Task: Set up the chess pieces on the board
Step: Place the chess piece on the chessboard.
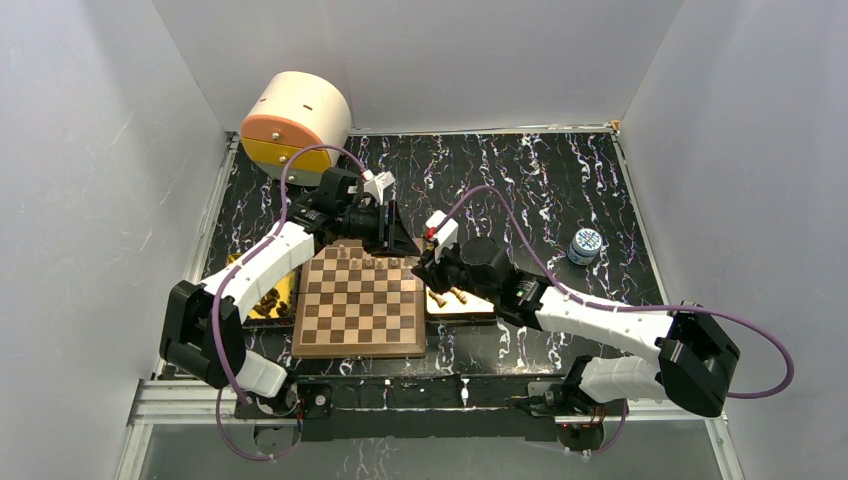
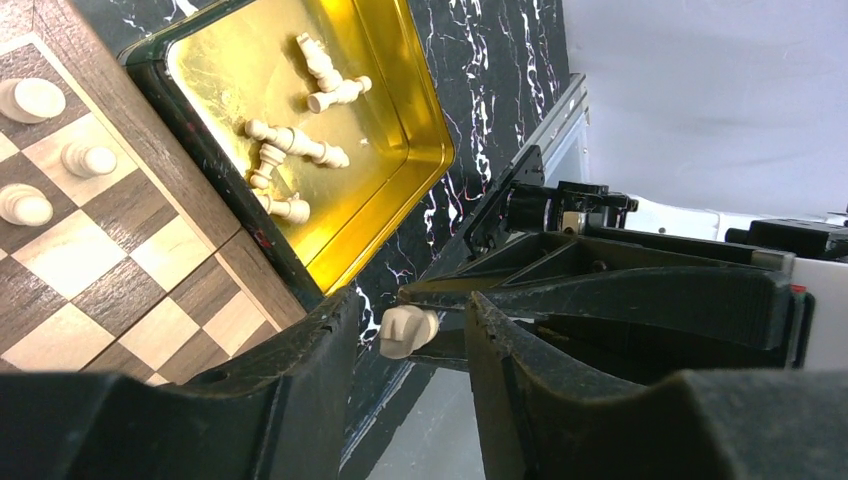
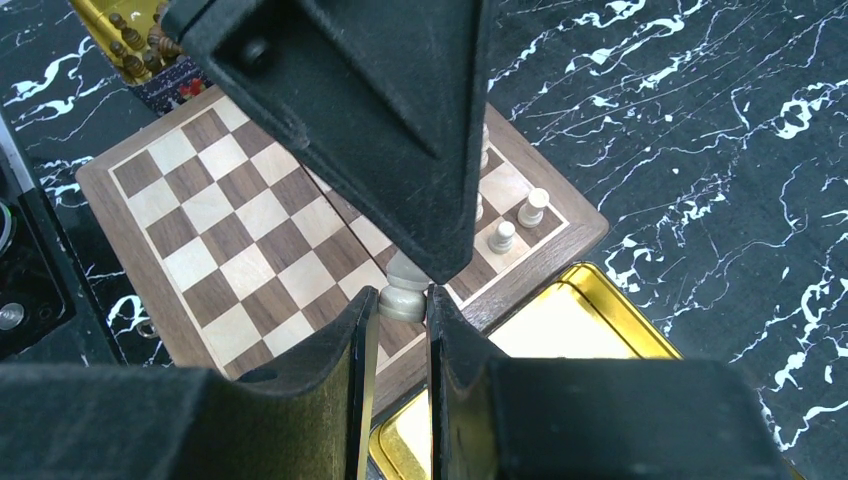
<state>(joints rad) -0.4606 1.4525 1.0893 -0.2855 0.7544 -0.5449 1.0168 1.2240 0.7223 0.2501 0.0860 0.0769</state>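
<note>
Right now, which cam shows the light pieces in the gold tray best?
Left wrist: the light pieces lie on their sides in the gold tray, each distinct. Top external shows them as tiny specks beside the right arm. Right wrist shows only a tray corner, no pieces.

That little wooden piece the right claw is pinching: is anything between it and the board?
Yes, the left gripper. Its fingers stand on either side of the chess piece that the right gripper pinches, and in the right wrist view one black finger covers the board squares just beyond it.
</note>
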